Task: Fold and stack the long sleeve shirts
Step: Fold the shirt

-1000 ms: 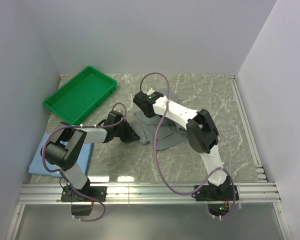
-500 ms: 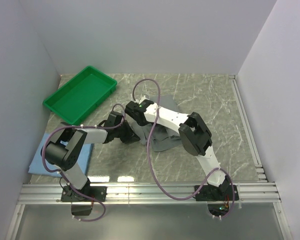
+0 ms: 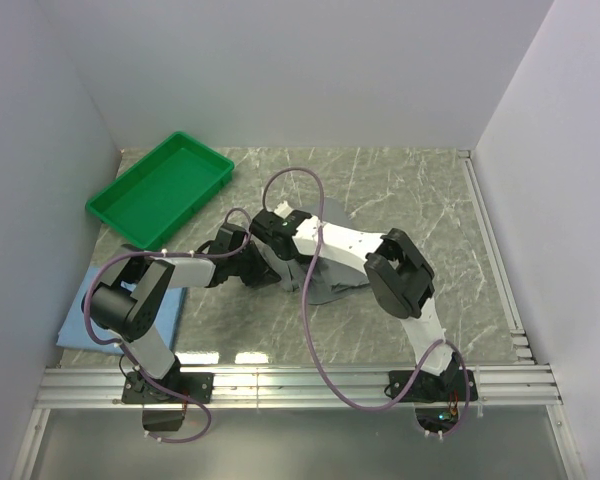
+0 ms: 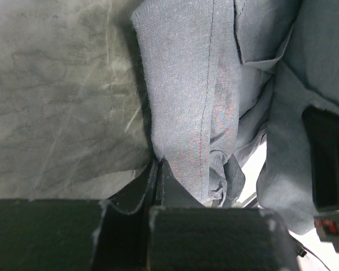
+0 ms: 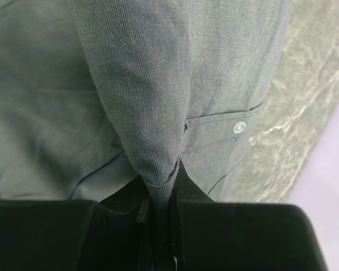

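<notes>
The grey shirt (image 3: 330,272) lies bunched in the middle of the marble table, mostly under the right arm. My left gripper (image 3: 263,270) is shut on its left edge; in the left wrist view the jaws (image 4: 158,169) pinch a grey fold (image 4: 198,101). My right gripper (image 3: 272,240) is shut on another fold of the grey shirt, seen in the right wrist view (image 5: 158,192), with a button (image 5: 239,127) beside it. The two grippers are close together. The light blue shirt (image 3: 80,315) lies flat at the near left, partly under the left arm.
A green plastic tray (image 3: 160,187) stands at the far left. White walls enclose the table on three sides. An aluminium rail (image 3: 300,385) runs along the near edge. Purple cables loop over both arms.
My right gripper has moved left and toward the near side with the grey fold, ending close to the left gripper. The left arm has hardly moved.
</notes>
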